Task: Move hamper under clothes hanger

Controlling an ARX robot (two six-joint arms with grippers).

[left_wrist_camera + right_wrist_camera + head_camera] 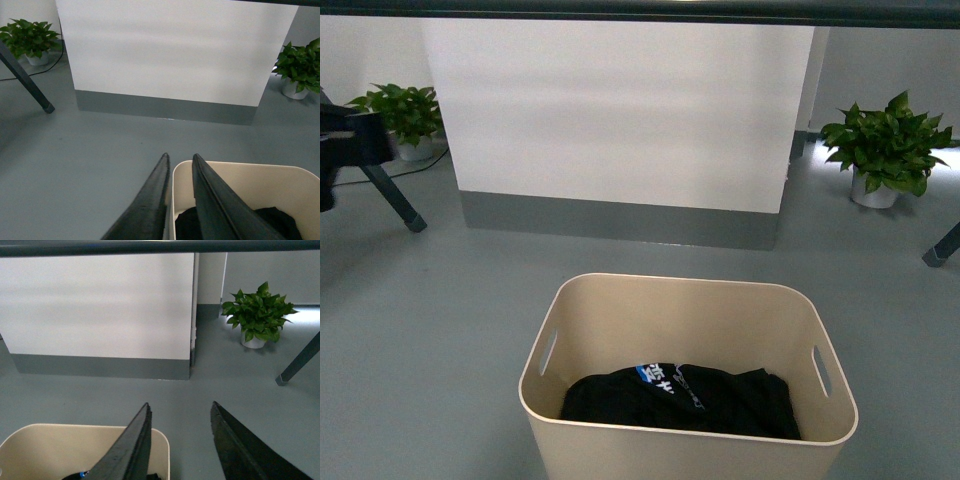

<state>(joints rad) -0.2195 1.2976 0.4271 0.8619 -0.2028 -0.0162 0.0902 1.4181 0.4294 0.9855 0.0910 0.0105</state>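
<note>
Closest to the camera sits the hamper (pixel 688 372), a beige plastic tub with rounded corners and a slot handle in each short side, standing on the grey floor (pixel 430 330). Dark folded clothing (pixel 682 400) with a blue and white print lies in its bottom.

Away from the hamper, the left gripper (pixel 178 195) has its two dark fingers up in the air, only overlapping the rim in the wrist view; the jaws look narrowed but pinch nothing. Away from the hamper's right short side, the right gripper (pixel 181 440) has its jaws spread wide in the air, gripping nothing.

Beyond the hamper stands a white partition (pixel 620 110) with a grey base. The clothes hanger (pixel 390 195) shows as slanted dark legs far off to either side of the hamper and a dark bar overhead. A potted plant (pixel 885 150) sits beyond the hamper's right side, another (pixel 405 115) beyond its left.

Judged risk: with neither side gripped, pushing could swing or tip the hamper, or the smooth rim could slip free once gripped.
</note>
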